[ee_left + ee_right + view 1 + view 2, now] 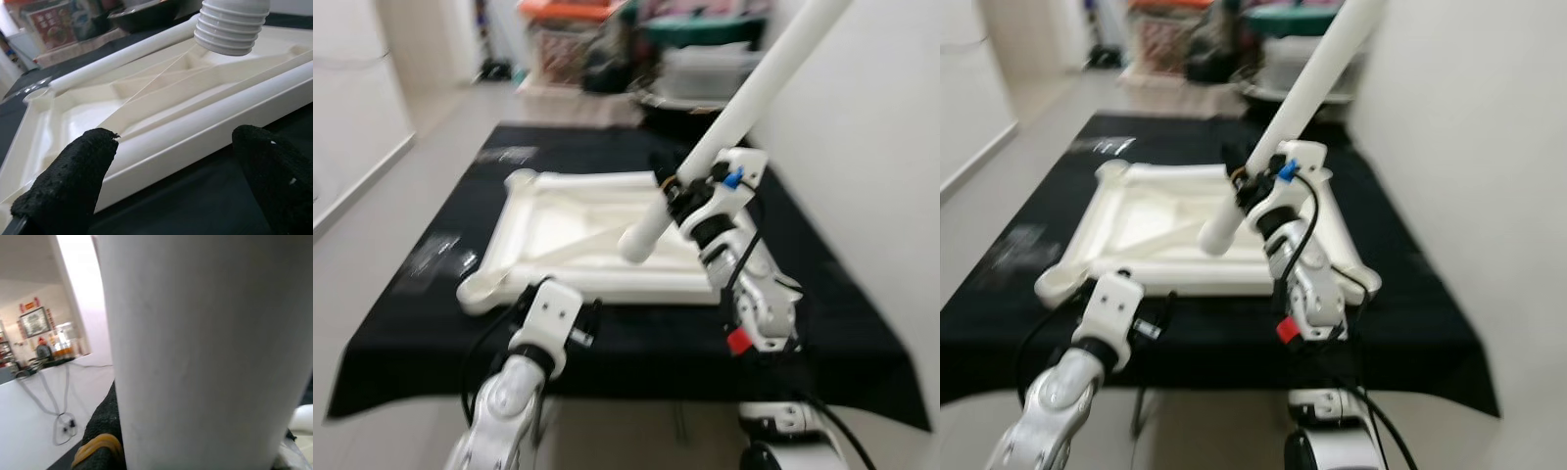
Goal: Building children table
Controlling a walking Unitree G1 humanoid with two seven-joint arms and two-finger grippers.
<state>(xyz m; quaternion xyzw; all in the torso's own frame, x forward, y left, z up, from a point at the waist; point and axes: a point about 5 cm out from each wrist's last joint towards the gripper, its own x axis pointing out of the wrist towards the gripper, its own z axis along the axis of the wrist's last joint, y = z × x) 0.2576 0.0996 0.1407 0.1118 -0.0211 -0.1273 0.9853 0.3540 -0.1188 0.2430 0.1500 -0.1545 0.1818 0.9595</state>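
Here the right gripper (674, 188) clamps a white leg (744, 113) above the upturned tabletop (578, 240); the left gripper (171, 161), fingers spread, waits near it.

Looks like a lived-in home to me, probably a spare room or hallway end. I see a pale tile floor (431, 147) running back to a doorway, plain white walls (862, 147), and a skirting board along the left wall. At the far end there's stacked household clutter: a storage bin with an orange lid (570, 12), a clear plastic box (705, 69), bags, all blurred. Work surface is a low table under a black cloth (636, 343). Right wrist view catches a framed picture (34, 321) on a wall and loose cables (58, 411) on a white surface.
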